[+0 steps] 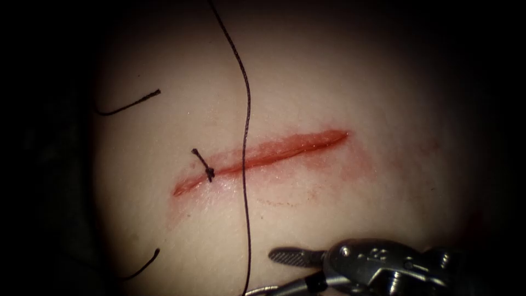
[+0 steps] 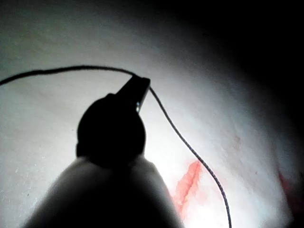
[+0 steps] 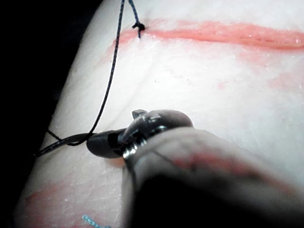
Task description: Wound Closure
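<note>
The tissue (image 1: 339,208) carries a red slanted cut (image 1: 285,149) with one knotted stitch (image 1: 209,173) near its left end. A long dark thread (image 1: 247,120) runs from the top edge down across the cut, just right of the knot, to the bottom edge. My left tool (image 2: 141,88) is shut on this thread (image 2: 185,142), which leads from its tip down toward the cut (image 2: 187,183). My right tool (image 1: 259,274) lies below the cut with its jaws apart and nothing between them. The thread (image 3: 110,80) passes the right tool (image 3: 111,130) at one jaw's tip.
Two cut ends of thread lie on the tissue's left side, one high (image 1: 131,103) and one low (image 1: 143,265). Pale red fluid stains the tissue (image 1: 356,164) around the cut's right half. A short blue fibre (image 3: 95,221) lies near the right tool's shaft.
</note>
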Action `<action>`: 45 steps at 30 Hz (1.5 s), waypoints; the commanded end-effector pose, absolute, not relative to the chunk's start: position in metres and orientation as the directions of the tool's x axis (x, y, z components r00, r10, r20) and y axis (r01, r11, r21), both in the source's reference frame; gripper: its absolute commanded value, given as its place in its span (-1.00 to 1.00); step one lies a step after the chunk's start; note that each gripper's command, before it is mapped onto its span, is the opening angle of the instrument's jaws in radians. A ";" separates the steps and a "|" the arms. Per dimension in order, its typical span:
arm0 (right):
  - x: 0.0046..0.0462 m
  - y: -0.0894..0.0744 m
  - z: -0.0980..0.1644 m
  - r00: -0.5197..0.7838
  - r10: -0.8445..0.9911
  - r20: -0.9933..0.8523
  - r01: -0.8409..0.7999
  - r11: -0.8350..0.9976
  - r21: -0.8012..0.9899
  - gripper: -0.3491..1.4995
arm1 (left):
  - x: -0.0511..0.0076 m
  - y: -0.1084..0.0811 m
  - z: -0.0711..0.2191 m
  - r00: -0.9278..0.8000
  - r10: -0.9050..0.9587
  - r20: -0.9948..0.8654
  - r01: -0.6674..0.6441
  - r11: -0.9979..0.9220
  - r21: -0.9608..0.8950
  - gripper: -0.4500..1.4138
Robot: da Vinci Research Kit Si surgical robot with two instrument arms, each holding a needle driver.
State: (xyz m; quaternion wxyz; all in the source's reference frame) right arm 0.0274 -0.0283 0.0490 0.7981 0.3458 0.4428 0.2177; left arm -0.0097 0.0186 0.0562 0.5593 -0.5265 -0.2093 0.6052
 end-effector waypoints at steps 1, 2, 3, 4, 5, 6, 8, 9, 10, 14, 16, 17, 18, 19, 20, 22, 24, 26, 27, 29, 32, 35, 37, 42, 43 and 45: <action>0.0279 -0.029 0.049 0.544 0.613 -0.573 -0.019 0.691 0.722 0.33 | -0.0104 0.019 0.057 0.181 0.897 -0.404 -0.455 -0.288 -0.843 -1.00; 0.0279 -0.029 0.049 0.561 0.587 -0.584 -0.003 0.707 0.707 0.26 | -0.0104 0.019 0.057 0.181 0.897 -0.404 -0.456 -0.287 -0.843 -1.00; 0.0279 -0.029 0.049 0.599 0.541 -0.590 0.016 0.728 0.685 0.09 | -0.0104 0.019 0.057 0.178 0.895 -0.409 -0.457 -0.293 -0.840 -1.00; 0.0281 -0.029 0.049 0.614 0.528 -0.587 0.019 0.733 0.679 -0.07 | -0.0104 0.019 0.057 0.177 0.896 -0.408 -0.455 -0.293 -0.841 -1.00; 0.0284 -0.029 0.049 0.629 0.513 -0.584 0.023 0.739 0.674 -0.09 | -0.0104 0.019 0.057 0.177 0.896 -0.408 -0.455 -0.293 -0.841 -1.00; 0.0287 -0.029 0.049 0.632 0.505 -0.588 0.029 0.742 0.669 -0.11 | -0.0104 0.019 0.057 0.177 0.896 -0.408 -0.455 -0.293 -0.841 -1.00; 0.0297 -0.030 0.049 0.635 0.464 -0.618 0.059 0.768 0.638 -0.91 | -0.0105 0.019 0.057 0.175 0.894 -0.413 -0.456 -0.298 -0.838 -1.00; 0.0299 -0.030 0.049 0.634 0.442 -0.635 0.071 0.784 0.616 -1.00 | -0.0105 0.019 0.057 0.172 0.892 -0.418 -0.458 -0.303 -0.836 -1.00; 0.0301 -0.030 0.049 0.636 0.436 -0.637 0.060 0.795 0.604 -1.00 | -0.0105 0.019 0.057 0.172 0.892 -0.418 -0.458 -0.303 -0.836 -1.00; 0.0301 -0.028 0.047 0.638 0.468 -0.611 -0.101 0.838 0.537 -1.00 | -0.0106 0.019 0.056 0.165 0.888 -0.429 -0.461 -0.315 -0.830 -0.12; 0.0297 -0.026 0.046 0.619 0.498 -0.607 -0.153 0.835 0.529 -1.00 | -0.0107 0.019 0.056 0.166 0.888 -0.429 -0.462 -0.314 -0.829 -0.23; 0.0294 -0.026 0.046 0.610 0.512 -0.605 -0.180 0.833 0.523 -1.00 | -0.0107 0.019 0.056 0.164 0.886 -0.434 -0.464 -0.319 -0.826 -0.26; 0.0287 -0.024 0.046 0.591 0.544 -0.596 -0.242 0.824 0.512 -1.00 | -0.0108 0.018 0.056 0.160 0.882 -0.444 -0.467 -0.328 -0.821 -0.23; 0.0275 -0.023 0.046 0.584 0.555 -0.592 -0.264 0.820 0.508 -1.00 | -0.0108 0.018 0.056 0.150 0.877 -0.457 -0.468 -0.344 -0.814 -0.69; 0.0270 -0.022 0.046 0.581 0.553 -0.597 -0.271 0.823 0.499 -1.00 | -0.0108 0.018 0.056 0.140 0.871 -0.470 -0.467 -0.361 -0.807 -0.66; 0.0260 -0.021 0.046 0.551 0.589 -0.592 -0.322 0.804 0.500 -1.00 | -0.0109 0.018 0.056 0.130 0.873 -0.470 -0.457 -0.368 -0.810 -0.53; 0.0257 -0.020 0.046 0.552 0.583 -0.596 -0.332 0.809 0.484 -1.00 | -0.0109 0.018 0.056 0.131 0.873 -0.469 -0.457 -0.367 -0.810 -0.75; 0.0258 -0.020 0.047 0.577 0.528 -0.624 -0.258 0.842 0.474 -0.09 | -0.0109 0.018 0.056 0.131 0.874 -0.468 -0.457 -0.366 -0.811 -0.68; 0.0258 -0.021 0.047 0.586 0.499 -0.638 -0.212 0.855 0.474 0.25 | -0.0110 0.018 0.056 0.132 0.874 -0.468 -0.458 -0.365 -0.811 -0.68; 0.0261 -0.023 0.047 0.602 0.466 -0.648 -0.115 0.854 0.507 0.44 | -0.0110 0.018 0.056 0.132 0.874 -0.468 -0.458 -0.365 -0.810 -0.68; 0.0270 -0.026 0.047 0.627 0.412 -0.661 0.035 0.833 0.552 0.74 | -0.0111 0.018 0.056 0.132 0.873 -0.469 -0.459 -0.365 -0.810 -0.69; 0.0282 -0.029 0.048 0.647 0.338 -0.683 0.183 0.801 0.570 0.71 | -0.0112 0.018 0.056 0.133 0.873 -0.469 -0.460 -0.365 -0.810 -0.77; 0.0292 -0.031 0.048 0.681 0.319 -0.659 0.222 0.768 0.601 0.49 | -0.0112 0.018 0.056 0.133 0.873 -0.469 -0.460 -0.364 -0.810 -0.86; 0.0304 -0.031 0.050 0.705 0.289 -0.648 0.169 0.819 0.549 0.29 | -0.0114 0.018 0.056 0.134 0.873 -0.469 -0.462 -0.364 -0.809 -0.95; 0.0304 -0.032 0.050 0.708 0.279 -0.648 0.161 0.831 0.533 0.29 | -0.0114 0.018 0.056 0.135 0.873 -0.469 -0.462 -0.363 -0.809 -0.97; 0.0303 -0.032 0.051 0.724 0.262 -0.638 0.155 0.840 0.520 0.20 | -0.0115 0.018 0.056 0.134 0.873 -0.468 -0.460 -0.364 -0.810 -0.98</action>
